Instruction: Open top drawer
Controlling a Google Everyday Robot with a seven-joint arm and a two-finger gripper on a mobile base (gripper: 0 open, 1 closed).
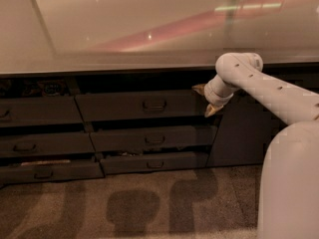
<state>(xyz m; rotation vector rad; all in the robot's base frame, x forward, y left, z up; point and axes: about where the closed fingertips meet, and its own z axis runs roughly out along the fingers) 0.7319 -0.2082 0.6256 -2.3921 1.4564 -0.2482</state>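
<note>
The white arm's gripper (205,99), fingers spread open, is hovering at the right end of the dark grey top drawer (119,107), whose black loop handle (154,104) is lying leftward.

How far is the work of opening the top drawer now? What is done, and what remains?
Done: the gripper is at the right end of the top drawer, well to the right of its handle. In hand: nothing shows a pull; the handle is untouched. Left: probably almost all. Only the flat front is visible and no inner tray shows, so the drawer must be pulled out.
</note>
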